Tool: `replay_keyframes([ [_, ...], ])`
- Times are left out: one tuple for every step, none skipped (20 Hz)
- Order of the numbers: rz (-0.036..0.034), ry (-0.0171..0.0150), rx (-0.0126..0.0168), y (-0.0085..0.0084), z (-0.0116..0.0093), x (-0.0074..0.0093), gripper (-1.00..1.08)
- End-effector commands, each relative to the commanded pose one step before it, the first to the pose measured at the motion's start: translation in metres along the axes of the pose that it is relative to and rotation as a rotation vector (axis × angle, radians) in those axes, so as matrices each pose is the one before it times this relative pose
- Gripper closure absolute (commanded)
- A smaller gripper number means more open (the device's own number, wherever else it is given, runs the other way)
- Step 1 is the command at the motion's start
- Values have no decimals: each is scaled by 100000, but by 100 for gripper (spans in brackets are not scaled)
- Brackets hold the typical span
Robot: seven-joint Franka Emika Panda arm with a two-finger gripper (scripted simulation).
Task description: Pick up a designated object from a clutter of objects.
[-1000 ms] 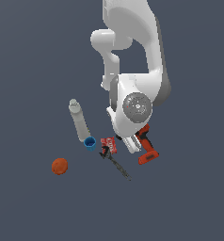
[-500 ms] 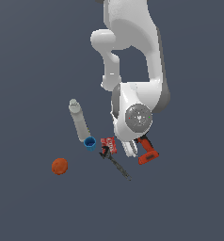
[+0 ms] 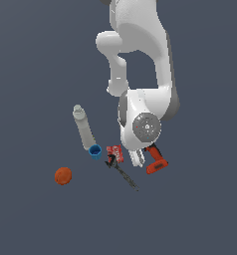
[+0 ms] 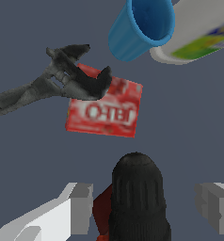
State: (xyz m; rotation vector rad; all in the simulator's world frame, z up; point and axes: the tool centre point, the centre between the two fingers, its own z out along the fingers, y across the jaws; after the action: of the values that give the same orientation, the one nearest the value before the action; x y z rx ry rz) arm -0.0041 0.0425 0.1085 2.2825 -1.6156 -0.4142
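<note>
Drill (image 3: pixel 156 161), red-orange, black nose (image 4: pixel 135 190): lying beside red packet (image 4: pixel 106 108), nose between the spread fingers (image 4: pixel 76 207) of end effector (image 4: pixel 147 209), which is wide open and grips nothing. Dark wrench (image 4: pixel 48 84) overlaps packet. Blue cup (image 4: pixel 141 27) touches pale bottle (image 3: pixel 83 127). Orange ball (image 3: pixel 63 176) well apart.

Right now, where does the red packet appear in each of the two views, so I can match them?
Exterior view: the red packet lies between the blue cup and the end effector.
Wrist view: the red packet fills the middle, under the head of the dark tool.
Shared landmark: the blue cup, close beside the packet in both.
</note>
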Motion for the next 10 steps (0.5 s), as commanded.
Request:
replay_keyframes([
  [38,-10,-48,4,381,-6,-60],
  [68,1,-11,4,280,12,-60],
  [0,0,0,1,336,-21,-60],
  [96,1,-16,12,404,15,-60],
  [48,0,-8,12,400,-6,-60],
  [48,0,-8,13,338,-3,-60],
  [0,0,0,10,274,-20,-60],
  [68,0,-11,14,217,14,-60],
  [0,0,0,7,152,-11,-60],
  [0,0,0,4,91,-7,-60],
])
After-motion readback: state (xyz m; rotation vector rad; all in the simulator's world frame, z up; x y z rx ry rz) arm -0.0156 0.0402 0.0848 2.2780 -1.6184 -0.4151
